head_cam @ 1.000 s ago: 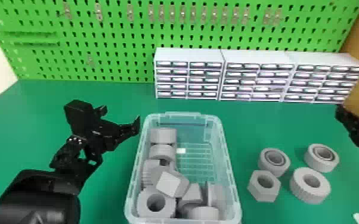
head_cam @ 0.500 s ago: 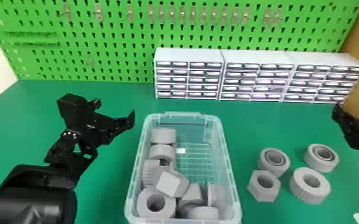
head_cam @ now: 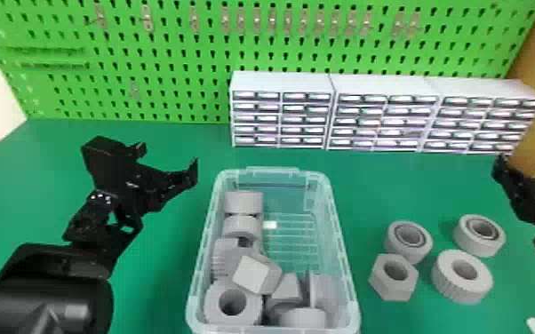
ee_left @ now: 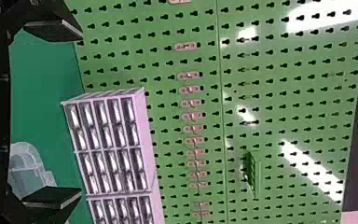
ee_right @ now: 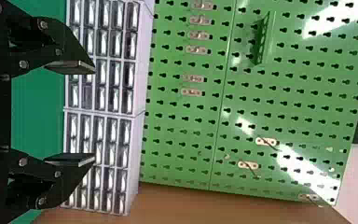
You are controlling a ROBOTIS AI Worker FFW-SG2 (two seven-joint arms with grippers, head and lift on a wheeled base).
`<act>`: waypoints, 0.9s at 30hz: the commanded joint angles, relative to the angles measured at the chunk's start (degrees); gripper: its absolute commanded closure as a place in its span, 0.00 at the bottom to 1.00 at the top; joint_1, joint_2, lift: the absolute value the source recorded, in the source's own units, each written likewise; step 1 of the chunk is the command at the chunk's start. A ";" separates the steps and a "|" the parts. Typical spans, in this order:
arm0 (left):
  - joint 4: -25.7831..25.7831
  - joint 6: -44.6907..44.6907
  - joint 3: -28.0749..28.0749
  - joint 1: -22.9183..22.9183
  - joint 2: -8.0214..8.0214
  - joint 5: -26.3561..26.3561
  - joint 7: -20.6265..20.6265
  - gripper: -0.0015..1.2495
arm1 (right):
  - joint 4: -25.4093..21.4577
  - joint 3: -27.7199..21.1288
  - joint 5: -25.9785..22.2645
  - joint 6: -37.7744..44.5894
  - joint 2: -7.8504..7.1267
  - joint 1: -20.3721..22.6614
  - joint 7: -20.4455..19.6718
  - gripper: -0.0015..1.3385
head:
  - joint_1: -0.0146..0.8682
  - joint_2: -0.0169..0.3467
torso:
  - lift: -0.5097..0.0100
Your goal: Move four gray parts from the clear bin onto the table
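Left of the clear bin (head_cam: 344,271), my left gripper (head_cam: 168,156) is raised above the table with nothing held; the left wrist view has the same gripper (ee_left: 80,113) with its fingers wide apart. At the right edge, beyond the loose parts, is my right gripper (head_cam: 524,163), and the right wrist view has this gripper (ee_right: 94,115) open around nothing. Several gray parts, among them a ring (head_cam: 211,306) and a block (head_cam: 251,274), lie in the bin. On the table to its right rest a hexagonal part (head_cam: 384,284), a ribbed ring (head_cam: 446,284) and two smooth rings (head_cam: 397,248) (head_cam: 466,240).
White drawer cabinets (head_cam: 280,82) stand at the back of the green table (head_cam: 169,271), in front of a green pegboard (head_cam: 182,80). A small white object (head_cam: 534,325) lies at the lower right, close to the right arm.
In the head view, my left gripper has moved a little to the left, away from the bin. The right arm has shifted slightly left. The gray parts have kept their places.
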 commanded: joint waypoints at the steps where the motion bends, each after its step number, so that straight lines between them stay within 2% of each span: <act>1: 0.00 -0.39 -0.08 -0.03 0.00 -0.37 0.00 0.09 | 0.01 0.05 0.46 0.00 0.00 -0.18 -0.10 0.43 | 0.78 0.14 | 0.89; 13: 0.00 -1.00 -0.08 0.06 0.00 -1.16 0.00 0.09 | -0.08 -0.30 0.64 -0.08 -0.09 -0.27 -0.54 0.38 | 0.78 0.14 | 0.89; 27: 0.00 -1.44 -0.17 0.15 0.00 -0.37 0.00 0.09 | -0.08 -0.03 0.81 -0.17 -0.35 -0.27 -0.63 0.38 | 0.78 0.14 | 0.89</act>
